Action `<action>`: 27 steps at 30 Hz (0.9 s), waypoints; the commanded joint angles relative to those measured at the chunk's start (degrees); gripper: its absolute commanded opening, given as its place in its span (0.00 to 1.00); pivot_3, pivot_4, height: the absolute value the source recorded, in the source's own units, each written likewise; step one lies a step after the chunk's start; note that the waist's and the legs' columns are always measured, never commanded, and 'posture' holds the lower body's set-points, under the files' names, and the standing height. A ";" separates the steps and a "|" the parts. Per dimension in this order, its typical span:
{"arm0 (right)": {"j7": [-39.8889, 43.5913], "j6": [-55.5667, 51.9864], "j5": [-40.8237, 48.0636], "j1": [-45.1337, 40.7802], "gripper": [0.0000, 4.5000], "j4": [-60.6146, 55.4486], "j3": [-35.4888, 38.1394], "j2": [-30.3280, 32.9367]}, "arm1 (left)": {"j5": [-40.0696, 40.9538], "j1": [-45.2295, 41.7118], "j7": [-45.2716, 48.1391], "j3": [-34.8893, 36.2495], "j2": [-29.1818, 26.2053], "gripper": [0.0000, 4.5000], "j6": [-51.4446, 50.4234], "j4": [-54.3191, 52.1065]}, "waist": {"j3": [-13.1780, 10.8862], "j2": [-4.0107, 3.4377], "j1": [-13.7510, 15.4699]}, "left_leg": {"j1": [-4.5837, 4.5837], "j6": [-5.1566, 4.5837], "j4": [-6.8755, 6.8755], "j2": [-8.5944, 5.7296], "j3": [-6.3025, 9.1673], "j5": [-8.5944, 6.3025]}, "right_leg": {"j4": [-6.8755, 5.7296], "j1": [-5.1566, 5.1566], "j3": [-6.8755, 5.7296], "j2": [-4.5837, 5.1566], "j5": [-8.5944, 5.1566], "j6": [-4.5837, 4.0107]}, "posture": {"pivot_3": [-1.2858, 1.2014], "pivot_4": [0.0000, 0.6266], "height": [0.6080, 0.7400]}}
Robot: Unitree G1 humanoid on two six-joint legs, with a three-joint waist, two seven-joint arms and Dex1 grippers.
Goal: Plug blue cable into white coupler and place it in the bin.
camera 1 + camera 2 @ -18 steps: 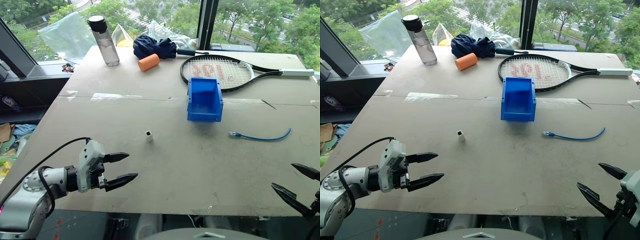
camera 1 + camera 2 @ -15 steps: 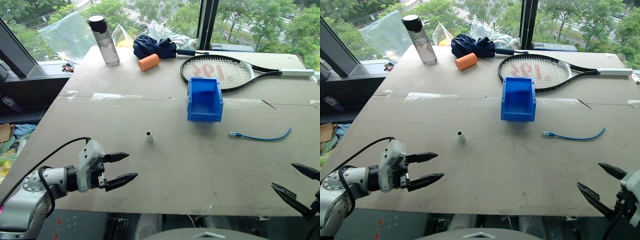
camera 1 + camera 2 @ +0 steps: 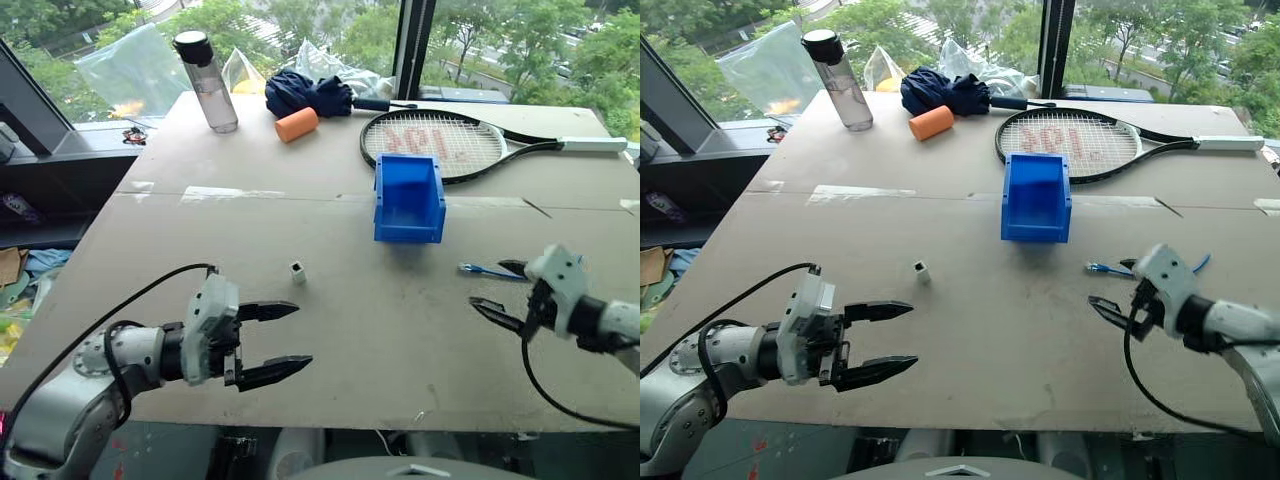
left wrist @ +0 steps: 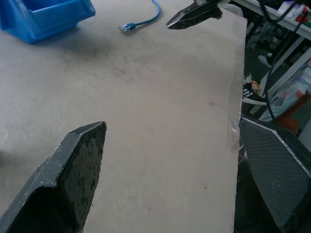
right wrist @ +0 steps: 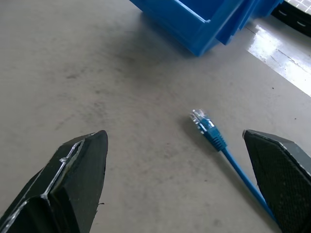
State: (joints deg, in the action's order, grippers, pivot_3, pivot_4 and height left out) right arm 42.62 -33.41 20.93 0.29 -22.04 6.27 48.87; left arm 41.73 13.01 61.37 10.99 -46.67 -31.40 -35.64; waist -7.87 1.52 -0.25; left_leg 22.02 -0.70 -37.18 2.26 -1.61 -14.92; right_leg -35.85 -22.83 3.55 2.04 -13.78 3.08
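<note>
Claws [image 3: 497, 288] [image 3: 284, 342] both wide open (empty), right near blue cable [image 5: 214, 137]

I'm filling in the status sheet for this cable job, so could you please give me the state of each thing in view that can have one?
Blue cable: lying loose on the table, unplugged, not held.
White coupler: standing alone on the table, nothing plugged in.
Bin: upright, nothing seen inside.
Left tool: open, holding nothing.
Right tool: open, by the cable's plug end.
Water bottle: upright, cap on.
Umbrella: folded.
</note>
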 commanded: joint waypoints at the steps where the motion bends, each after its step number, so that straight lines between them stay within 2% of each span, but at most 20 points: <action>1: 1.97 -1.31 -1.88 -5.02 1.00 5.48 -2.85 1.20 | 0.54 -2.25 -3.20 -1.49 0.96 0.98 -0.38 -3.48 | 0.00 0.00 -0.02 | 0.01 -0.01 0.01 0.00 0.01 0.00 | 0.00 0.01 -0.01 0.00 0.00 0.00 | 0.52 0.24 1.00; 5: 5.77 -1.30 -3.64 -8.92 1.00 13.78 -6.56 1.98 | 0.26 -4.76 -7.08 -3.56 2.32 0.98 -1.67 -4.42 | -0.01 -0.01 -0.03 | -0.02 -0.02 0.00 0.02 0.06 0.00 | -0.01 0.07 -0.03 -0.05 0.01 0.02 | 0.52 0.24 1.00; 10: 9.87 3.33 -6.91 -16.52 1.00 25.41 -12.38 -1.61 | -1.06 -5.89 -7.88 -6.16 2.21 0.98 -1.21 -4.99 | 0.07 0.17 -1.10 | -0.16 -0.03 -0.02 0.06 0.02 0.00 | -0.05 0.15 0.04 -0.14 0.03 0.02 | 0.52 0.24 1.00; 11: 10.12 4.87 -7.67 -17.98 0.91 27.23 -12.95 -2.56 | -0.24 -5.84 -8.62 -6.19 2.53 1.00 -1.75 -5.65 | 0.11 0.23 -1.22 | -0.23 -0.03 -0.02 0.11 0.02 -0.01 | -0.06 0.18 0.09 -0.24 0.03 0.02 | 0.52 0.24 1.00; 12: 10.58 5.36 -7.74 -18.96 0.89 28.24 -13.02 -3.13 | 1.01 -5.83 -9.78 -6.12 2.99 1.00 -2.64 -6.66 | 0.18 0.37 -1.64 | -0.24 -0.03 -0.02 0.12 0.04 0.00 | -0.07 0.19 0.08 -0.25 0.03 0.02 | 0.52 0.24 1.00; 14: 11.96 6.02 -8.58 -20.45 0.72 28.86 -14.31 -3.49 | 3.27 -5.09 -11.22 -5.25 3.02 1.00 -4.08 -8.66 | 0.19 0.44 -2.18 | -0.28 -0.02 -0.03 0.19 0.05 -0.01 | -0.10 0.21 0.09 -0.29 0.04 0.02 | 0.52 0.24 1.00; 20: 13.60 5.82 -9.80 -20.56 0.07 28.97 -14.87 -3.55 | 6.26 -5.64 -11.75 -2.91 1.15 1.00 -5.48 -9.35 | 0.22 0.48 -2.14 | -0.32 -0.02 -0.05 0.24 0.18 0.00 | -0.19 0.20 0.14 -0.34 0.05 0.01 | 0.52 0.24 1.00; 21: 14.46 4.77 -9.06 -20.06 0.02 26.88 -14.86 -3.19 | 7.81 -6.00 -11.47 -1.93 0.67 1.00 -5.97 -9.23 | 0.23 0.50 -2.13 | -0.32 -0.02 -0.06 0.24 0.18 0.00 | -0.19 0.20 0.13 -0.35 0.05 0.01 | 0.52 0.24 1.00; 24: 17.81 2.05 -7.16 -17.54 0.02 18.64 -15.38 -0.90 | 8.89 -5.80 -9.39 -0.43 -0.97 1.00 -5.81 -8.43 | 0.18 0.41 -1.94 | -0.30 -0.02 -0.09 0.23 0.19 -0.01 | -0.19 0.19 0.14 -0.31 0.04 0.01 | 0.52 0.24 1.00; 27: 17.21 -2.39 -5.86 -16.14 0.02 9.18 -16.66 -0.98 | 6.05 -6.77 -8.66 -1.32 -1.42 1.00 -3.93 -6.37 | 0.11 0.30 -1.74 | -0.26 -0.02 0.02 0.18 0.21 -0.01 | -0.16 0.15 0.11 -0.29 0.03 0.01 | 0.52 0.24 1.00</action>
State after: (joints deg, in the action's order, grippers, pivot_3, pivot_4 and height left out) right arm 59.45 -33.30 13.47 -15.92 -6.49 -9.29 48.16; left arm 49.03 6.93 51.92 9.45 -47.83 -37.04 -42.23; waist -7.76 1.82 -1.99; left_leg 21.79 -0.72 -37.15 2.45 -1.40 -14.92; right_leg -36.01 -22.71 3.63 1.73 -13.76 3.10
